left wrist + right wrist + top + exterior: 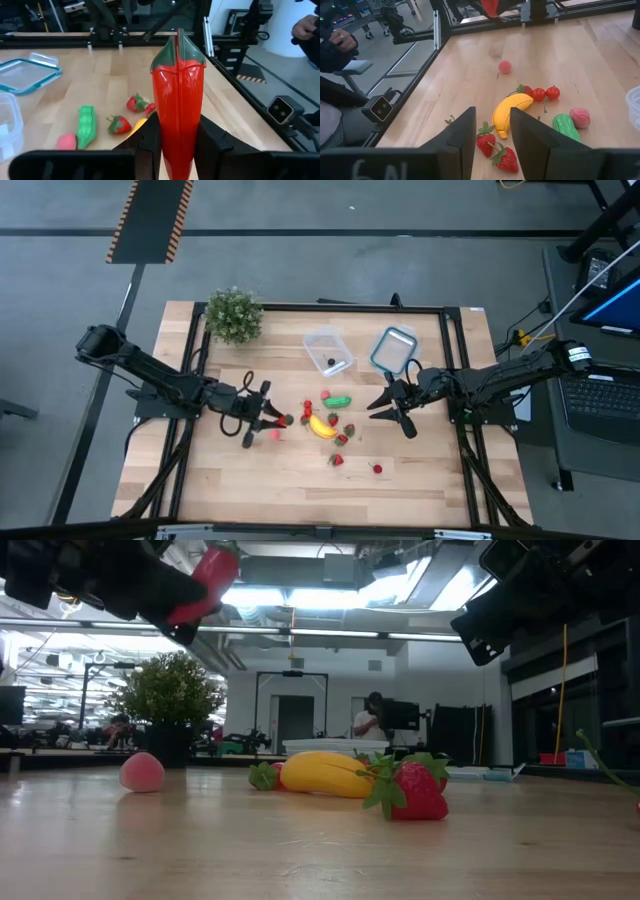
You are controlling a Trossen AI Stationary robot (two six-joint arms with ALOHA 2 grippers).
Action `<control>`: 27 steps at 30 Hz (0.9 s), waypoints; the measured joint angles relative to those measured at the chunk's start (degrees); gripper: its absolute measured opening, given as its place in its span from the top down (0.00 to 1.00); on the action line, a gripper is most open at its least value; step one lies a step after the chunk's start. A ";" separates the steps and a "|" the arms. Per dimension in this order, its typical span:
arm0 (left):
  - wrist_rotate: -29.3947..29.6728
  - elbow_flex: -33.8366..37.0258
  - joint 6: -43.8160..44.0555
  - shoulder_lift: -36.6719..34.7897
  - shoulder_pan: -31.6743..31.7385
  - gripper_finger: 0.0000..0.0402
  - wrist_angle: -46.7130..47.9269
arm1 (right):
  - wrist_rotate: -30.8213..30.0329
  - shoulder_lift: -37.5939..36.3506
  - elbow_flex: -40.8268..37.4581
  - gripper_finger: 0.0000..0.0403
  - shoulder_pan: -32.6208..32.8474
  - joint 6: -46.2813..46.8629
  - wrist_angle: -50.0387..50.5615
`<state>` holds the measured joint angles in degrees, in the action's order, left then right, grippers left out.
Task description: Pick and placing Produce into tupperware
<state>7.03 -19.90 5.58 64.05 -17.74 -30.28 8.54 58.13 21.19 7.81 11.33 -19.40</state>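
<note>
My left gripper (272, 420) is shut on a red toy pepper (177, 105) with a green stem cap, above the table's left half. The rest of the produce lies on the wood between the arms: a yellow banana (322, 426), a green pea pod (338, 401), a pink peach (142, 772), small red tomatoes (545, 93) and strawberries (410, 790). The clear tupperware (327, 350) stands at the far middle with a small dark piece inside. My right gripper (492, 145) hovers open to the right of the produce, with nothing between its fingers. My left gripper pinches the pepper's narrow tail end (177, 150) between its two fingers (150, 142). The fingers lie along the pepper, coming nearly level from the table's left. The pepper sticks out forward past the fingertips, green cap (177, 50) farthest out, lifted clear of the table (205, 580).
A clear blue-rimmed lid (393, 348) lies right of the tupperware. A bushy potted plant (233, 313) stands at the far left corner. A black frame (300, 307) borders the table. Bare wood spans the near side (300, 485). People show in the room beyond.
</note>
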 joint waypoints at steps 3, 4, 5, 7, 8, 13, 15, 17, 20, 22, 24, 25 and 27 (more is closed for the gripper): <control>2.27 0.01 0.00 0.00 0.00 0.82 -0.26 | 0.00 0.00 0.00 0.70 0.00 0.00 0.00; 3.04 0.02 -0.01 0.00 0.00 0.82 -0.24 | 0.00 0.00 0.00 0.70 0.00 0.00 0.00; 3.85 0.02 -0.06 0.00 0.00 0.82 -0.25 | 0.00 0.00 0.00 0.70 0.00 0.00 0.00; 6.05 0.02 -0.07 0.00 -0.01 0.82 -0.24 | 0.00 0.00 0.00 0.70 0.00 0.00 0.00; 7.14 0.02 -0.04 0.00 0.00 0.82 -0.25 | 0.00 0.00 0.00 0.70 0.00 0.00 0.00; 10.49 0.02 0.23 0.00 0.21 0.82 -0.24 | 0.00 0.00 0.00 0.70 0.00 0.00 0.00; 11.67 0.02 0.31 0.00 0.57 0.82 -0.24 | 0.00 -0.01 0.00 0.70 0.00 0.05 0.00; 13.47 0.02 0.31 0.00 0.91 0.82 -0.24 | 0.00 0.00 0.00 0.70 0.00 0.08 0.00; 16.52 0.00 0.28 0.00 1.36 0.82 -0.24 | 0.00 0.00 0.00 0.70 0.00 0.13 0.00; 17.09 0.02 0.28 0.00 1.66 0.82 -0.22 | -0.01 0.00 0.00 0.70 0.00 0.14 0.00; 16.75 0.02 0.28 0.00 1.99 0.82 -0.08 | 0.00 0.00 0.00 0.70 0.00 -0.04 0.00; 16.32 0.02 0.31 0.00 2.13 0.82 0.08 | -0.02 0.00 0.00 0.70 0.00 -0.47 0.00; 16.11 0.02 0.58 0.00 2.25 0.82 0.24 | -0.02 0.00 0.00 0.70 0.00 -1.31 0.00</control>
<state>23.14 -19.88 6.17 64.05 -15.49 -30.04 8.51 58.13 21.19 7.81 10.02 -19.40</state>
